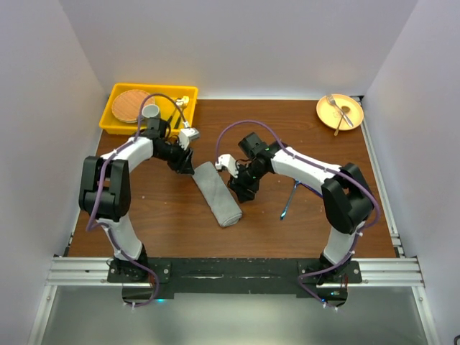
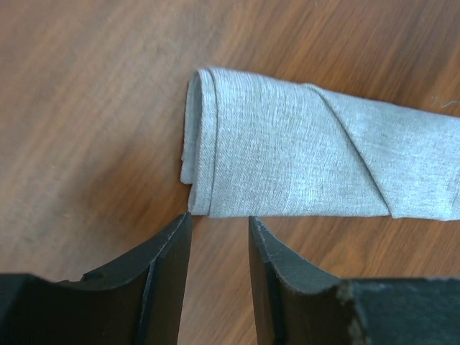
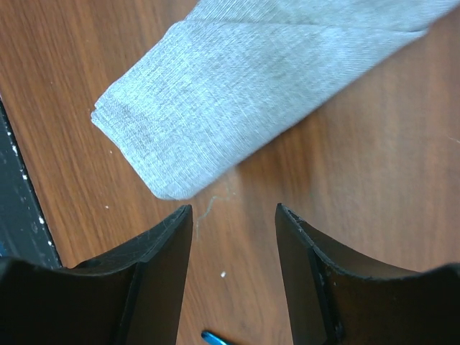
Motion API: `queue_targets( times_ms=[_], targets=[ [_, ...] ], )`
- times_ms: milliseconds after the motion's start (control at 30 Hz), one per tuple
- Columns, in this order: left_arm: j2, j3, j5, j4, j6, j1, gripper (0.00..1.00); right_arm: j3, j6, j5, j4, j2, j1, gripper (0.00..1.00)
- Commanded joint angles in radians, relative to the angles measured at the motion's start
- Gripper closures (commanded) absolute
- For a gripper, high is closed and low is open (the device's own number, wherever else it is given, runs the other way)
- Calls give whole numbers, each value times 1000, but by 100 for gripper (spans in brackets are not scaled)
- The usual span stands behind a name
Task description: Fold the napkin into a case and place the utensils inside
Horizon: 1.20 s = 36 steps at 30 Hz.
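While parted, the left fingers [image 2: 167,269] and right fingers [image 3: 154,269] flank the case [image 1: 218,194].

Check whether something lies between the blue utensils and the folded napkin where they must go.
No object lies between them: only bare table separates the utensils from the napkin. The right end effector itself hangs open over that gap, by the napkin's near end.

The top camera looks steeply down from behind both arm bases [image 1: 136,272]. Each wrist camera sits close above the table [image 2: 86,108], peering past its fingers [image 2: 162,287]; all share the case [image 1: 217,194], just beyond them.
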Motion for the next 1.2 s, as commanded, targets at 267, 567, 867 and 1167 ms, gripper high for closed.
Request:
queue_targets(
  times_ms=[267, 567, 867, 1167],
  targets=[
    [82, 29, -46, 70, -29, -62, 59, -46, 18, -61, 84, 96, 87, 46],
    [159, 157, -59, 52, -73, -128, 59, -47, 96, -28, 110, 56, 150, 43],
    [-227, 17, -122, 295, -199, -33, 40, 31, 257, 207, 30, -330, -63, 15],
    [-519, -61, -334, 566, -440, 16, 0, -47, 528, 646, -11, -477, -161, 2]
  ],
)
